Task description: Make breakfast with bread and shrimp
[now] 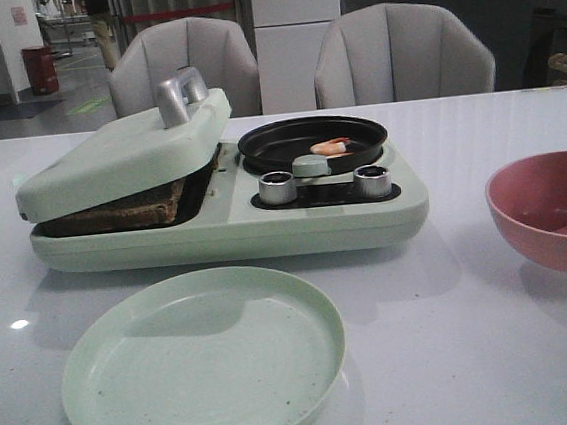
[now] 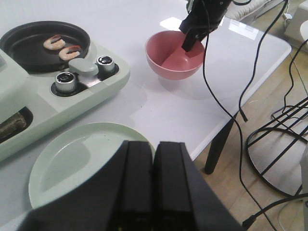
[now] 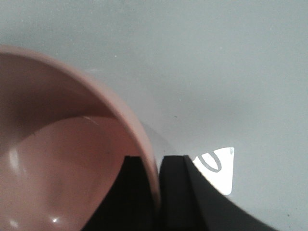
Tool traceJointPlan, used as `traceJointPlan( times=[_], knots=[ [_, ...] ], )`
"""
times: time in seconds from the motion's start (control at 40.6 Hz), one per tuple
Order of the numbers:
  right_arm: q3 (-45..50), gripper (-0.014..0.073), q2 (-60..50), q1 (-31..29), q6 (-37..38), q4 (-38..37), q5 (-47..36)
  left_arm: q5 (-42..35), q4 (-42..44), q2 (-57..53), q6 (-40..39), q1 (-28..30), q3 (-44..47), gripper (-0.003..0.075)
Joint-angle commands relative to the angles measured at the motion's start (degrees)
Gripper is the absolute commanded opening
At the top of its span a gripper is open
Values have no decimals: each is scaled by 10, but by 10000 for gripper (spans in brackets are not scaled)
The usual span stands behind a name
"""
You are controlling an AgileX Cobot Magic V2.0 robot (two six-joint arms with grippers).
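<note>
The bread (image 1: 113,214) lies in the pale green breakfast machine (image 1: 265,229), under its half-lowered lid (image 1: 122,153); only a brown edge shows. Two curled orange-pink shrimp (image 2: 54,42) (image 2: 70,51) rest in the machine's black pan (image 1: 312,141). My left gripper (image 2: 154,144) is shut with nothing in it, hovering over the near edge of the pale green plate (image 2: 72,159). My right gripper (image 3: 155,159) is shut on the rim of the pink bowl (image 3: 57,159), one finger inside and one outside. In the left wrist view the right gripper (image 2: 192,41) reaches into that bowl.
Two silver knobs (image 1: 278,187) (image 1: 372,180) sit on the machine's front below the pan. The table's right edge (image 2: 240,108) is close to the bowl, with cables and a wire frame beyond. Two grey chairs (image 1: 399,56) stand behind the table.
</note>
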Motion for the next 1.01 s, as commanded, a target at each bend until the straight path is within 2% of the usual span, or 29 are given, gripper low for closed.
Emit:
traceJointPlan(
  times=[0.0, 0.098, 0.172, 0.369, 0.542, 0.615, 0.837, 0.985],
  knots=[
    [-12, 220, -28, -3, -8, 7, -23, -38, -15, 1, -2, -5, -17, 98],
    [-12, 363, -28, -3, -8, 7, -19, -38, -15, 1, -2, -5, -17, 98],
    [-12, 414, -28, -3, -8, 7, -20, -38, -15, 1, -2, -5, -17, 98],
    [-18, 411, -42, -2, -8, 6, -17, -38, -15, 1, -2, -5, -17, 98],
    [-21, 411, -120, 19, -12, 5, -10, -38, -15, 1, -2, -5, -17, 98],
    [-21, 411, -162, 48, -18, 5, -5, -38, -15, 1, -2, -5, -17, 98],
    [-19, 411, -287, 188, -18, -37, 61, -38, -15, 1, -2, -5, -17, 98],
    [24, 411, -377, 232, 16, -41, 97, -38, -15, 1, -2, -5, -17, 98]
  ],
)
